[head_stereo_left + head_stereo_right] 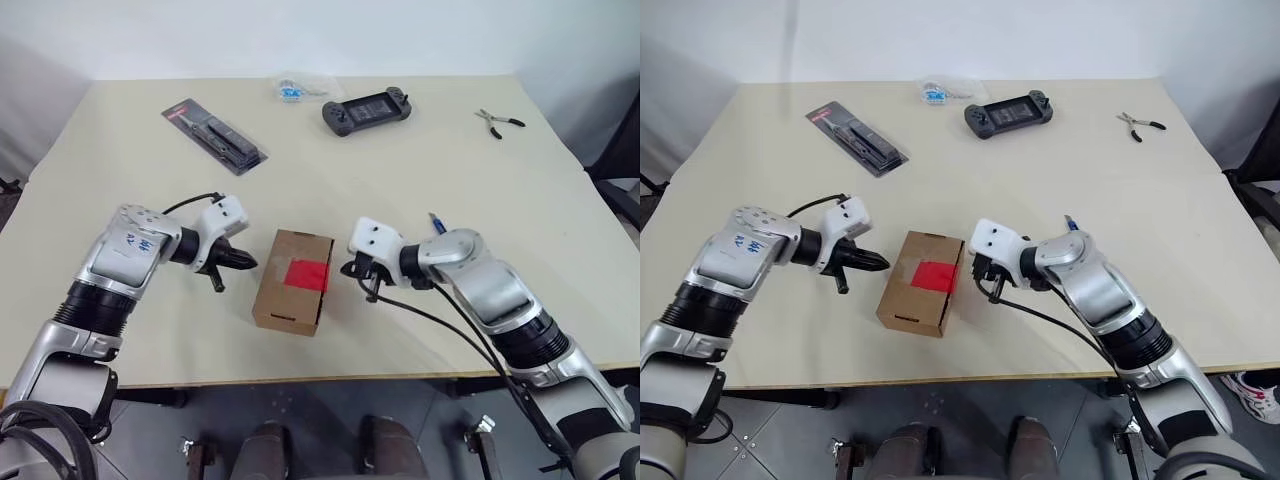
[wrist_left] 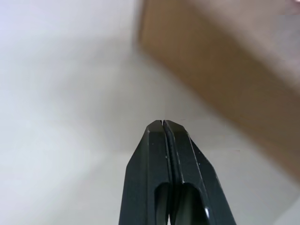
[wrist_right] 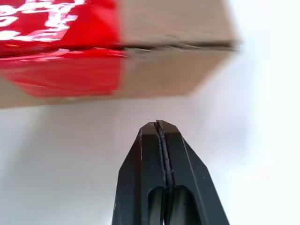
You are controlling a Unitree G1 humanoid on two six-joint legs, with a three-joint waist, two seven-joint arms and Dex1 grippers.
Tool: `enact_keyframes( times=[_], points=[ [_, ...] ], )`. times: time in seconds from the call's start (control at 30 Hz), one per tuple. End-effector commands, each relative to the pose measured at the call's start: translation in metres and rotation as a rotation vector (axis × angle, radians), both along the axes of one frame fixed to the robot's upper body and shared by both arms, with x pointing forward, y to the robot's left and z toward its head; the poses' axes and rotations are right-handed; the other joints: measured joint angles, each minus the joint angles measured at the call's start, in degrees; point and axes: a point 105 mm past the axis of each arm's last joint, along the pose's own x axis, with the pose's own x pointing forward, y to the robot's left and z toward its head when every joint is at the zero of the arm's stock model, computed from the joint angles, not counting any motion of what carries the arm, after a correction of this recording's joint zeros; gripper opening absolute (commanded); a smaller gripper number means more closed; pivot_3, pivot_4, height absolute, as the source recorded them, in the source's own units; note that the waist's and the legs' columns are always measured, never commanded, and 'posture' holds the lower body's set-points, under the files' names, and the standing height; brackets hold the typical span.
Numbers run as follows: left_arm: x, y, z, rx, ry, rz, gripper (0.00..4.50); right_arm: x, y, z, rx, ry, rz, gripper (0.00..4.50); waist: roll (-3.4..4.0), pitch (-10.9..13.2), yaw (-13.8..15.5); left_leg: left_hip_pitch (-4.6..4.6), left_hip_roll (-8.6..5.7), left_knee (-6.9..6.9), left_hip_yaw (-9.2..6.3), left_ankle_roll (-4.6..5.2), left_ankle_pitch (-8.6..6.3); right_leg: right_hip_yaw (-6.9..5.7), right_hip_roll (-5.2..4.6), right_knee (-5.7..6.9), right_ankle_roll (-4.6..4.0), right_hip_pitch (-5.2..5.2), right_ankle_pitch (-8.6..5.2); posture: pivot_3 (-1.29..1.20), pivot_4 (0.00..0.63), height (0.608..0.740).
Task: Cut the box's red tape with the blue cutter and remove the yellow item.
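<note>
The box [image 1: 292, 281] sits at the near middle of the table [image 1: 330, 160], red tape [image 1: 308, 273] across its top seam and flaps down. The left gripper [image 1: 243, 261] hovers just off its left side, fingers pressed together, holding nothing. The right gripper [image 1: 349, 268] waits close by the right side, fingers together too, empty. The blue cutter [image 1: 437, 222] lies behind the right wrist, untouched.

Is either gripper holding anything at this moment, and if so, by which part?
Nothing is held. The left gripper and right gripper both have their fingers shut together on nothing, one on each side of the box.
</note>
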Motion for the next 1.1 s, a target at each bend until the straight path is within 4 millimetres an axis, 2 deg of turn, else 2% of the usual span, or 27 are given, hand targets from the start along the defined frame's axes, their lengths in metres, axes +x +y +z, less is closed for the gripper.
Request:
enact_keyframes(
  times=[0.03, 0.17, 0.23, 0.33, 0.43, 0.53, 0.8, 0.97, 1.03, 1.1],
  points=[
    [0.010, 0.003, 0.038, -0.035, -0.127, -0.017, 0.00, 0.006, -0.012, 0.028, 0.016, -0.099, -0.053, 1.24, -0.03, 0.0, 0.2, -0.01, 0.00, 0.00, 0.00, 0.00, 0.00, 0.00, 0.00, -0.01, 0.00, 0.00, 0.00, 0.00, 0.150, 0.740],
    [0.020, -0.031, 0.085, -0.288, -0.242, -0.082, 0.00, 0.007, -0.015, 0.052, 0.107, -0.112, -0.114, 2.62, -0.09, 0.1, 0.4, -0.05, -0.01, 0.06, -0.01, 0.00, 0.00, -0.01, -0.01, -0.02, 0.00, 0.00, 0.00, 0.00, 0.150, 0.740],
    [0.017, -0.042, 0.092, -0.349, -0.238, -0.122, 0.00, 0.006, -0.012, 0.057, 0.145, -0.094, -0.133, 3.31, -0.09, 0.1, 0.2, -0.06, -0.01, 0.07, -0.01, 0.00, 0.00, -0.01, -0.01, -0.03, 0.02, 0.00, 0.01, 0.00, 0.150, 0.740],
    [-0.002, -0.073, 0.090, -0.451, -0.147, -0.251, 0.00, -0.004, 0.011, 0.065, 0.238, -0.082, -0.121, 4.45, -0.09, 0.1, -0.5, 0.03, 0.00, -0.03, 0.00, 0.00, 0.00, 0.00, 0.00, 0.07, 0.03, 0.00, 0.02, 0.00, 0.150, 0.740],
    [-0.014, -0.076, 0.046, -0.312, -0.019, -0.308, 0.00, -0.009, 0.021, 0.046, 0.215, -0.077, -0.139, 4.45, -0.08, 0.0, -1.2, 0.07, 0.02, -0.07, -0.02, -0.02, -0.01, 0.00, -0.01, 0.34, 0.03, -0.12, 0.02, 0.00, 0.150, 0.740],
    [-0.020, -0.074, 0.027, -0.226, 0.026, -0.332, 0.00, -0.016, 0.025, 0.039, 0.195, -0.069, -0.126, 4.45, -0.08, 0.0, -1.4, 0.05, 0.00, -0.05, -0.01, -0.05, -0.03, 0.05, -0.01, 0.42, 0.03, -0.20, 0.02, 0.00, 0.150, 0.740],
    [-0.018, -0.064, 0.013, -0.143, 0.031, -0.302, 0.00, -0.034, 0.031, 0.023, 0.152, -0.017, -0.079, 4.45, -0.10, 0.0, -1.3, -0.08, 0.00, 0.06, 0.06, -0.05, -0.03, 0.18, -0.02, 0.50, 0.03, -0.41, 0.02, 0.00, 0.150, 0.740],
    [-0.014, -0.059, 0.010, -0.123, 0.018, -0.283, 0.00, -0.037, 0.032, 0.014, 0.118, -0.002, -0.058, 4.45, -0.10, 0.0, -1.3, -0.06, 0.00, 0.05, 0.07, -0.05, -0.03, 0.19, -0.02, 0.51, 0.03, -0.41, 0.01, 0.00, 0.150, 0.740],
    [-0.012, -0.058, 0.010, -0.118, 0.008, -0.271, 0.00, -0.029, 0.028, 0.020, 0.126, -0.027, -0.080, 4.45, -0.10, 0.0, -1.3, -0.05, 0.00, 0.06, 0.07, -0.05, -0.03, 0.20, -0.02, 0.52, 0.03, -0.40, 0.01, 0.00, 0.150, 0.740],
    [-0.012, -0.057, 0.010, -0.117, 0.007, -0.268, 0.00, -0.017, 0.022, 0.042, 0.178, -0.065, -0.119, 4.45, -0.10, 0.0, -1.3, -0.05, 0.00, 0.07, 0.08, -0.05, -0.03, 0.21, -0.02, 0.52, 0.03, -0.40, 0.01, 0.00, 0.150, 0.740]
  ],
)
